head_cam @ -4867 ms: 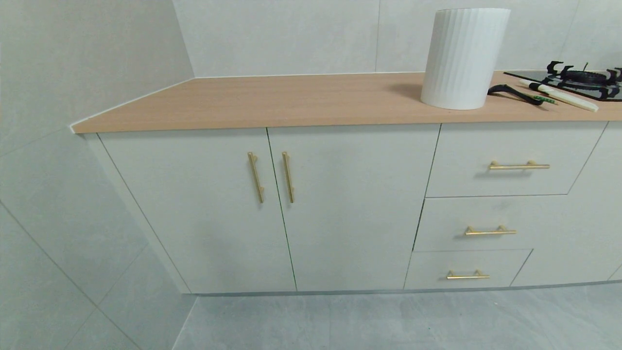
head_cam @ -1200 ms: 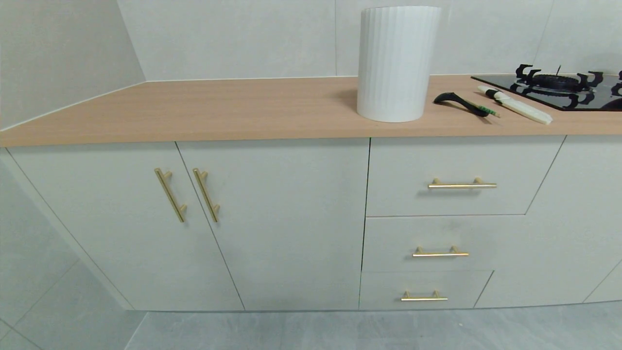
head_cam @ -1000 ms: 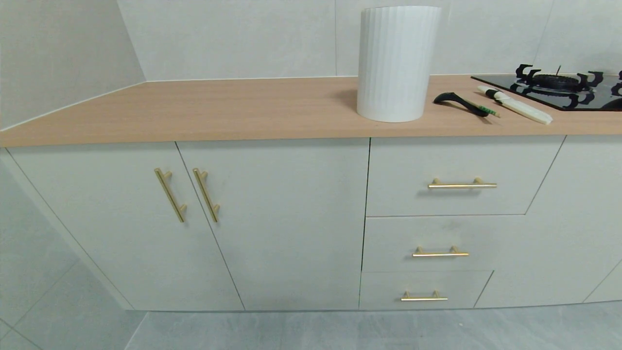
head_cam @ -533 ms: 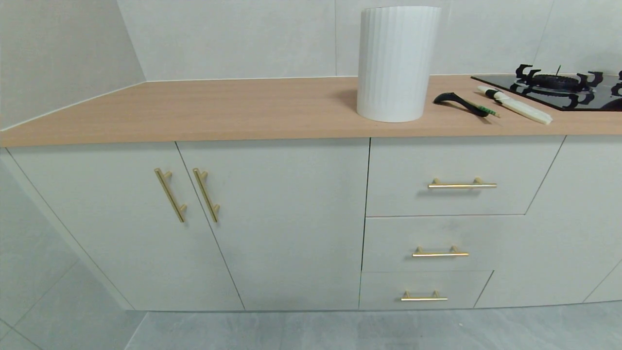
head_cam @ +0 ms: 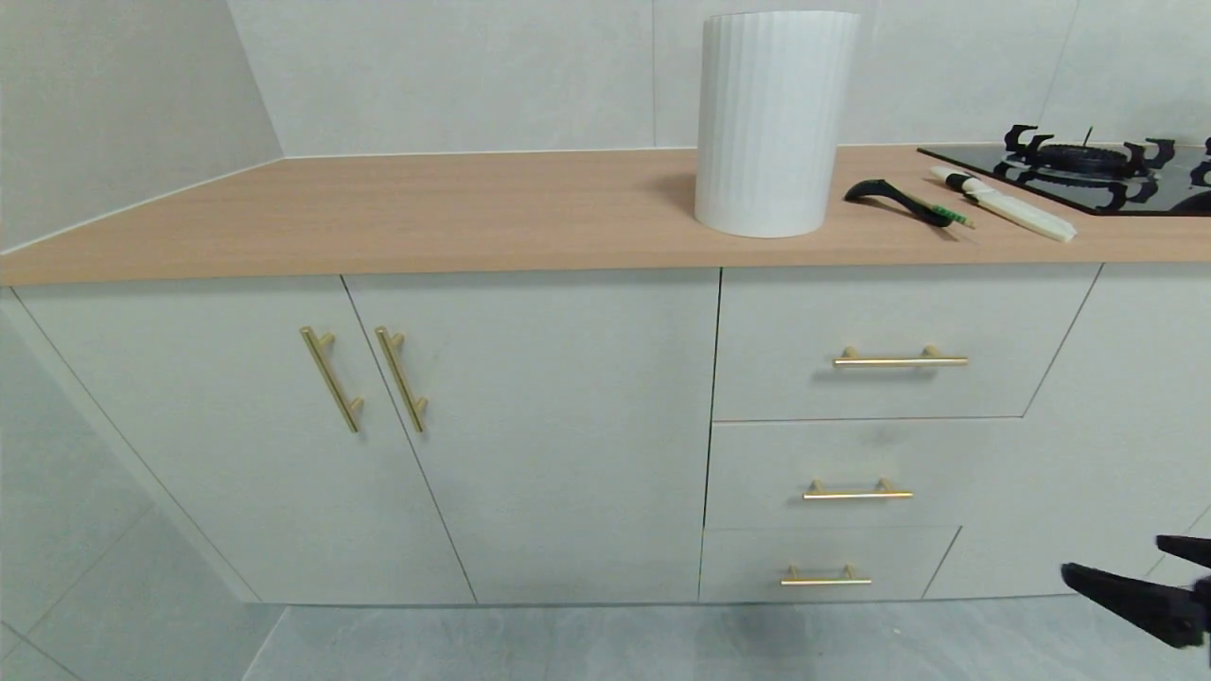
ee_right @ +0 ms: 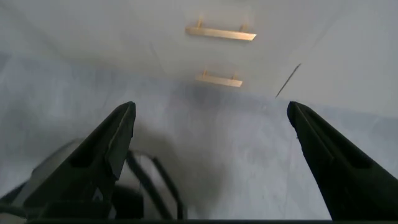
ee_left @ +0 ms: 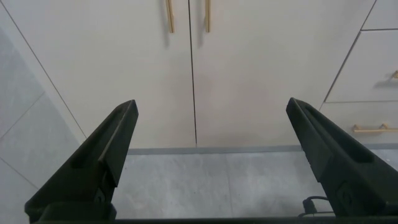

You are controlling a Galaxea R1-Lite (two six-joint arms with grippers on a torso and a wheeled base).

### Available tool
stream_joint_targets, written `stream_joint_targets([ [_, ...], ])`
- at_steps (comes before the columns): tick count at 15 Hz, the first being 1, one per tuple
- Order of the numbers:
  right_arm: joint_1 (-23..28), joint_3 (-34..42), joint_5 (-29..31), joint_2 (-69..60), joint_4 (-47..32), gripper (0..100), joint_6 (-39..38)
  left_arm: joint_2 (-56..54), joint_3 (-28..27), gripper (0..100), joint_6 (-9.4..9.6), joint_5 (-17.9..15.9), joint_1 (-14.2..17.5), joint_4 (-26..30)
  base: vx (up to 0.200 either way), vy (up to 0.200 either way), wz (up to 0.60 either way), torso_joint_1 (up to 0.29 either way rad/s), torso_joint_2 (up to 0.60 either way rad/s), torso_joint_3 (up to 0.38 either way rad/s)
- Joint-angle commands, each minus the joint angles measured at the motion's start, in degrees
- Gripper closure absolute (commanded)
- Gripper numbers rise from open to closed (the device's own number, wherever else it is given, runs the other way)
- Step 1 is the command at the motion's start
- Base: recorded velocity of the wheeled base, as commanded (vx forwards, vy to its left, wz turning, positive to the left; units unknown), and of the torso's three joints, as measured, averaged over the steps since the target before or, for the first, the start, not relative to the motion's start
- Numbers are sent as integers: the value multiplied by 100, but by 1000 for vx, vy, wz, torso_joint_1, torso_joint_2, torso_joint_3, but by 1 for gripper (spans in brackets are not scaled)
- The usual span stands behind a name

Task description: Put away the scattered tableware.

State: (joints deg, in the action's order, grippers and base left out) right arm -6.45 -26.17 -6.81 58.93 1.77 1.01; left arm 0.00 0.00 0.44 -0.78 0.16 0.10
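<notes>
**Tableware lay on the table; both claws low and spread**

You had the right claw (head_cam: 1114, 556) down near the floor in front of the drawers (head_cam: 880, 345), its jaws apart and pinching nothing; the right wrist view showed the same spread claw (ee_right: 211, 112) over grey floor. The left claw (ee_left: 211, 109) was also wide apart and empty, facing the cabinet doors (ee_left: 249, 68).

The task's things sat well above both claws, at the right end of the table (head_cam: 426, 213): a black scoop-headed utensil (head_cam: 894, 200) and a pale long utensil (head_cam: 1003, 203), lying flat and close together between the tall white ribbed container (head_cam: 776, 123) and the stove (head_cam: 1088, 165).

Both utensils looked light, stiff and thin; lying flat on a smooth top, they would likely slide if nudged. You would probably do best to pinch each across the middle of its handle, coming straight down. The black one's curved head seemed a poor hold. The container looked rigid and tall, so it might tip if bumped; I could not tell its material.
</notes>
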Motion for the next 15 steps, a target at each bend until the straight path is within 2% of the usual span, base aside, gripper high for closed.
stream_joint_targets([
  [1, -208, -731, -30, 2378, 641, 0, 13, 9, 0, 0, 0, -1, 2, -1, 0, 0, 0, 0, 0, 0],
  [3, -199, -837, 13, 2949, 1159, 0, 13, 9, 0, 0, 0, -1, 2, -1, 0, 0, 0, 0, 0, 0],
  [5, -225, -819, 304, 3924, 2021, 0, 13, 9, 0, 0, 0, -1, 2, -1, 0, 0, 0, 0, 0, 0],
  [8, -225, -731, 576, 4654, 2820, 0, -22, 9, 0, 0, 0, -1, 2, -1, 0, 0, 0, 0, 0, 0],
  [13, -313, -318, 971, 5884, 4956, 0, -40, 9, 0, 0, 0, -1, 2, -1, 0, 0, 0, 0, 0, 0],
  [15, -313, -274, 1042, 6262, 5571, 0, -48, 9, 0, 0, 0, -1, 2, -1, 0, 0, 0, 0, 0, 0],
])
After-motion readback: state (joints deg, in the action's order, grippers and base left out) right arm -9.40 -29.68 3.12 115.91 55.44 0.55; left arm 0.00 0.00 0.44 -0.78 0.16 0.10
